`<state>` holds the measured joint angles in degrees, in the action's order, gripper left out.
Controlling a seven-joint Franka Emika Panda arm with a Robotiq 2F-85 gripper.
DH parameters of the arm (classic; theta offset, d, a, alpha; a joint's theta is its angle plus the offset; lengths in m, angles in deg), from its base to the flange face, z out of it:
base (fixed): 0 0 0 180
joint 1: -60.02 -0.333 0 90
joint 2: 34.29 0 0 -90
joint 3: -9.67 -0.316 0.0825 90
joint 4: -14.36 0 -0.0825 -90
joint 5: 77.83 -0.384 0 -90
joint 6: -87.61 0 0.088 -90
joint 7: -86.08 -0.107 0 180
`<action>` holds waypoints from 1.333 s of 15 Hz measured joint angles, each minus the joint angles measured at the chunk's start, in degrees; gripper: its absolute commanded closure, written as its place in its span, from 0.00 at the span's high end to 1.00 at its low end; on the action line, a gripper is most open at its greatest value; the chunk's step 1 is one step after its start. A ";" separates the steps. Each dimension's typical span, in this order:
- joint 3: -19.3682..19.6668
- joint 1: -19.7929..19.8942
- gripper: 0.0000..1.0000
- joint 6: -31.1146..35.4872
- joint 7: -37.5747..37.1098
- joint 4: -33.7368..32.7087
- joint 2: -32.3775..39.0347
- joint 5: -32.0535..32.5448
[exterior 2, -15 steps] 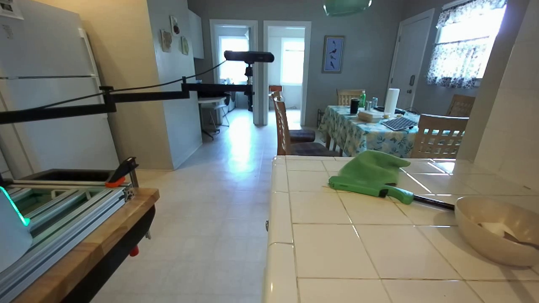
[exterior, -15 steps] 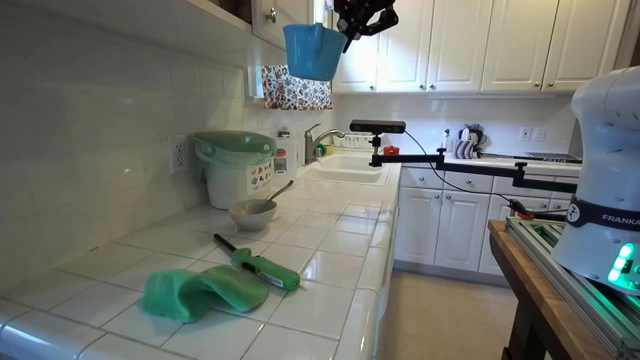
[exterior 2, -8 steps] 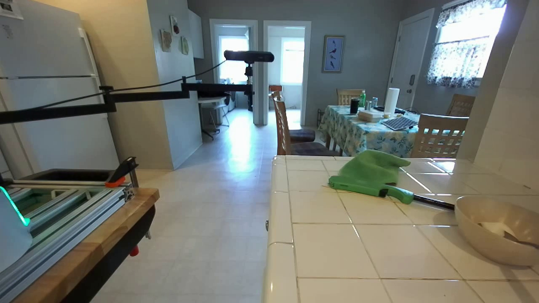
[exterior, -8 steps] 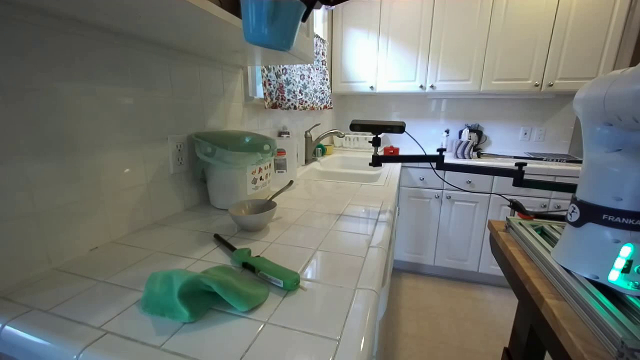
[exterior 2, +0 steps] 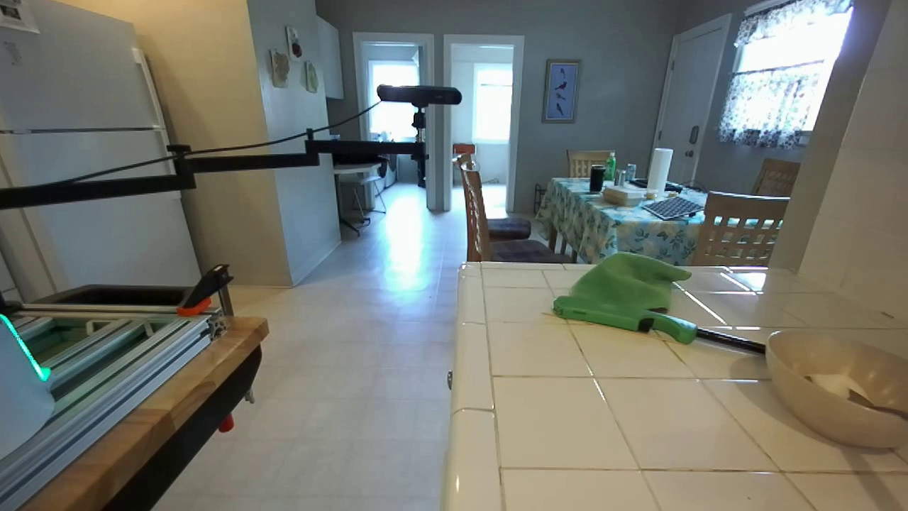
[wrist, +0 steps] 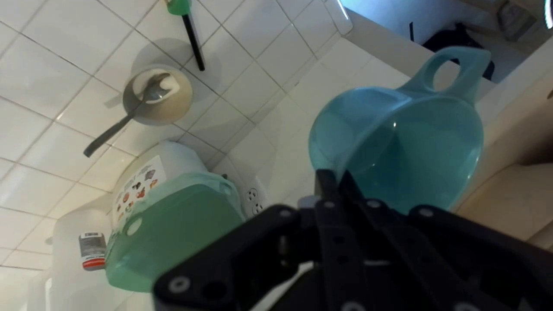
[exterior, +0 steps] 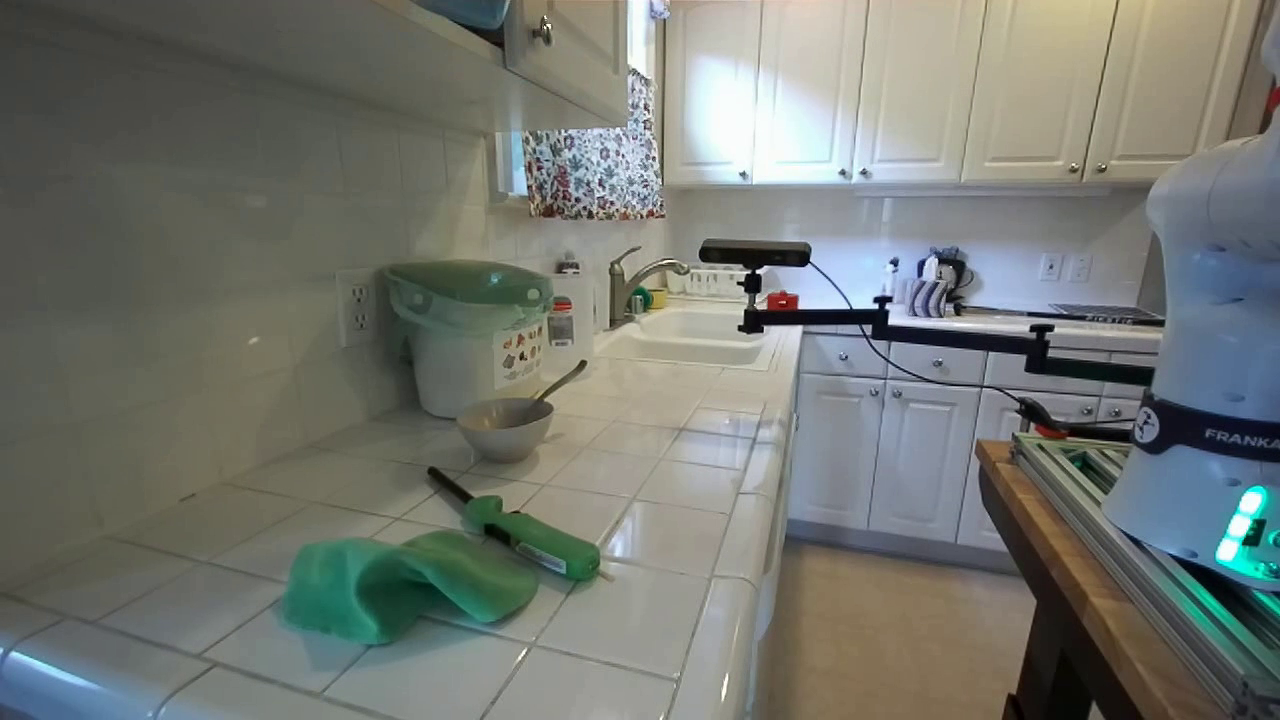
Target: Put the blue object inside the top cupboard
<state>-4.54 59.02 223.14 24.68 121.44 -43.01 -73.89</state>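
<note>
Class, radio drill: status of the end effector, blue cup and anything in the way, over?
End effector closed on blue cup. Cup at opening of top cupboard, not yet released; depth unclear. Obstructions: can't tell, interior mostly hidden.

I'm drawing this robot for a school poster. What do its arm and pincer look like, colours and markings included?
In an exterior view, the arm is white and smoothly rounded, with a dark band marked FRANKA, a round white logo and green lights below. The pincer is black, with slim fingers and greyish bolt heads.
</note>
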 measured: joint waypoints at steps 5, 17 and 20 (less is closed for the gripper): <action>1.35 -0.18 0.01 -1.89 -0.76 -6.25 2.50 0.05; 3.86 -4.58 0.01 -4.33 -4.86 -22.49 15.35 3.53; 5.03 -5.87 0.01 -5.58 -4.87 -25.77 17.77 3.66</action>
<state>0.48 53.15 217.55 19.80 95.67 -25.24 -70.23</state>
